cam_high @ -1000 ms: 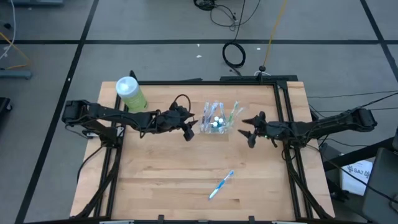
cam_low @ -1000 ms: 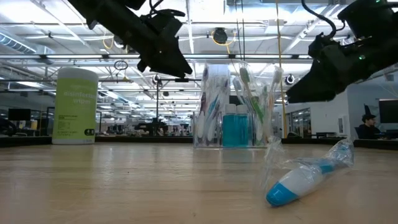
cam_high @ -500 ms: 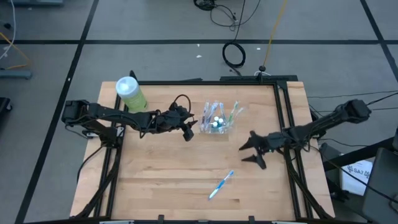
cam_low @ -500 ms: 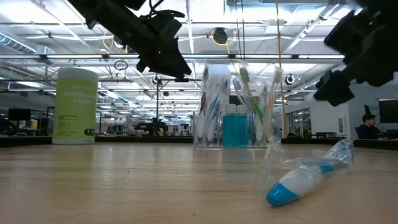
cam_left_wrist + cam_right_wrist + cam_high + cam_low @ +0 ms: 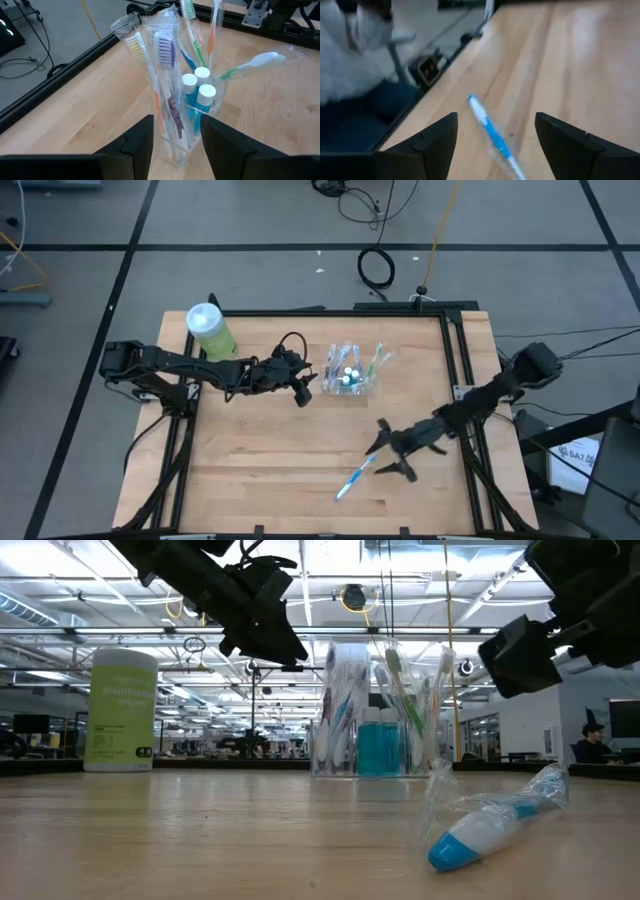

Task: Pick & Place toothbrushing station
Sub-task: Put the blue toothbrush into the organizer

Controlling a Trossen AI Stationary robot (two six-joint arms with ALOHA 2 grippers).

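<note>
high view: canister point(image 5: 209, 329) (beside left arm)

Even bright overhead light, ceiling strip lamps point(image 5: 80, 635) glaring in low view. Soft faint shadows on worktop point(image 5: 260, 460). Right wrist view motion-blurred; toothbrush point(image 5: 492, 137) ahead of gripper smeared.

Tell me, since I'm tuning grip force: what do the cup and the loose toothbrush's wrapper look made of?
The cup looks like clear rigid plastic: its contents show through its straight walls. The loose toothbrush lies in what seems thin crinkly clear film, creased and glinting. The right gripper, open, is next to it.
</note>
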